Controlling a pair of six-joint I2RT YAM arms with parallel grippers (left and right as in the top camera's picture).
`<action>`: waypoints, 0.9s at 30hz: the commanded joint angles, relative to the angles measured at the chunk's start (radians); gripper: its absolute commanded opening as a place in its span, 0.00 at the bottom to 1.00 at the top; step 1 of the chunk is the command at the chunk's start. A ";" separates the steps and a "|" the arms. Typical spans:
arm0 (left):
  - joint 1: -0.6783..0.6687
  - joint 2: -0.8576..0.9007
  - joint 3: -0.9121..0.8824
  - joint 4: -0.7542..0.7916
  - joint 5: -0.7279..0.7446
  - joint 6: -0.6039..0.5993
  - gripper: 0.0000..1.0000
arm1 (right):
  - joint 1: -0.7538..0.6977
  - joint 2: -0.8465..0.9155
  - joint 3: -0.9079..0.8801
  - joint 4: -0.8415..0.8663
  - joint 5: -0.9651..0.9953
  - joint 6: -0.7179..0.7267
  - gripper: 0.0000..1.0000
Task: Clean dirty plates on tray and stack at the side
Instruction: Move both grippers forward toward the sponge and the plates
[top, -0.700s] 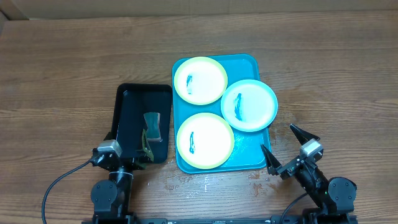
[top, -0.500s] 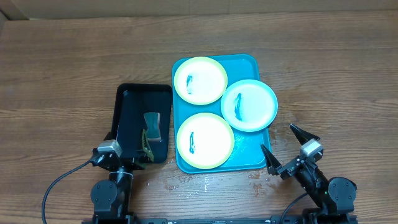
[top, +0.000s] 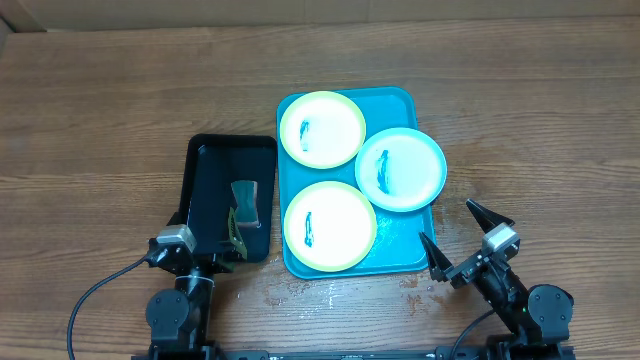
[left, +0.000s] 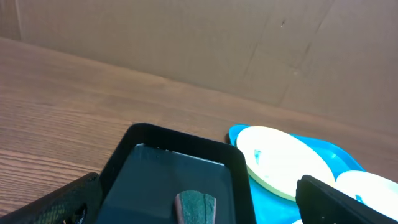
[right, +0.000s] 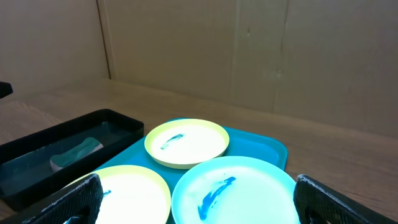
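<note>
Three plates lie on the turquoise tray (top: 405, 245), each with a blue smear: a yellow-green one at the back (top: 322, 128), a light-blue one at the right (top: 400, 169), a yellow-green one at the front (top: 330, 226). The right wrist view shows them as well: back plate (right: 186, 143), light-blue plate (right: 233, 193), front plate (right: 127, 196). My left gripper (top: 205, 255) is open and empty at the near end of the black tray. My right gripper (top: 460, 240) is open and empty just off the tray's near right corner.
A black tray (top: 210, 185) stands left of the turquoise tray and holds a green sponge (top: 245, 200), also in the left wrist view (left: 196, 205). Cardboard walls stand behind the wooden table (top: 110, 110). Small wet spots lie on the wood by the tray's front edge.
</note>
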 joint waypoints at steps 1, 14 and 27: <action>-0.002 -0.006 -0.003 -0.002 -0.004 -0.006 1.00 | -0.004 -0.008 -0.010 0.000 0.007 0.004 1.00; 0.000 -0.006 -0.003 -0.002 -0.006 0.015 1.00 | -0.004 -0.008 -0.010 0.004 0.022 0.004 1.00; 0.000 0.057 0.235 -0.076 0.087 -0.013 1.00 | -0.004 0.066 0.220 -0.073 0.040 0.079 1.00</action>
